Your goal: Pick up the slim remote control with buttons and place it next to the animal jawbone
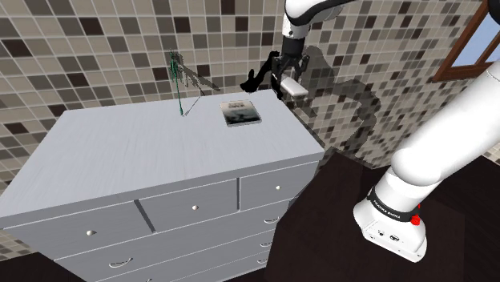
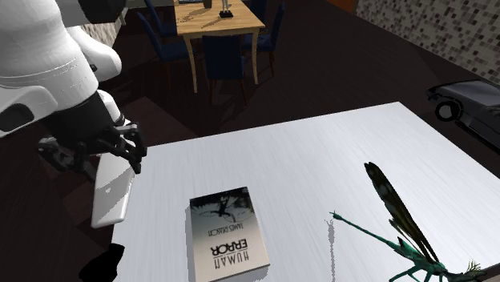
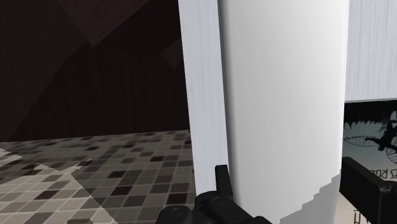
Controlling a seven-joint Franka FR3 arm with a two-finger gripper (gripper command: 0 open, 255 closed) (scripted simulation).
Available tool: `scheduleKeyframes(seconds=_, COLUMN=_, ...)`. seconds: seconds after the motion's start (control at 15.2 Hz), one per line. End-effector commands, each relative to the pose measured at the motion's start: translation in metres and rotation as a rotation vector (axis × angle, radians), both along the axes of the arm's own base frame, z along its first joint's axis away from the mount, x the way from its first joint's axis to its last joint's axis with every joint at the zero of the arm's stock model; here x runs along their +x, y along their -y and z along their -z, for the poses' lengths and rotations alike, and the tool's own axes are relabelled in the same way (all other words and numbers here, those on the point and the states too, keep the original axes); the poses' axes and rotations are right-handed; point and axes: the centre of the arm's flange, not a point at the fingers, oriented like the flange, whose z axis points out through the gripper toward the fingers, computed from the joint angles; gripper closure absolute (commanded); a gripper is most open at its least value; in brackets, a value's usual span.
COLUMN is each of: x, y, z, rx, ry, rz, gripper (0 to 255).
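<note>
1. Mosaic-tiled walls in brown and grey back a pale dresser (image 1: 144,148) with drawers. By its far corner, on the shoulder view's right, the remote control (image 2: 112,192) hangs in the air, off the top.
2. Its holder is the pincer (image 3: 289,175), whose black fingers (image 3: 366,188) pinch the slab from both sides near one end, so most of its length hangs free beyond the grip.
3. First risk, as I judge it: with so much unsupported length, the remote control could swing or creep between the fingers during the carry. It hangs at the dresser's edge, so a slip here would likely send it to the dark floor (image 1: 336,208) rather than onto the top.
4. Second risk: the book (image 2: 228,232) lies flat near the remote control and the goal, and a low carry could catch the hanging end on its cover.
5. Third risk: the jawbone (image 2: 401,236) is a black, curved thing at the dresser's edge. Setting down too close could knock it over, while going too far would leave the remote control by the book instead.
6. The remote control looks plain white, slim and flat with rounded ends. No buttons can be made out on the faces that show, and such smooth faces probably offer little hold.
</note>
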Motion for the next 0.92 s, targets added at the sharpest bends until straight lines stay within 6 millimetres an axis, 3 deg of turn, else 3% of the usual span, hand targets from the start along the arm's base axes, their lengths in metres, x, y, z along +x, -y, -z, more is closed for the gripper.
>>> scheduleKeyframes(seconds=0.0, x=0.0, y=0.0, z=0.011, rx=0.0, ry=0.001, rz=0.0, gripper=255)
scheduleKeyframes(seconds=0.86, x=0.0, y=0.0, z=0.08, rx=0.0, ry=0.001, rz=0.0, gripper=255)
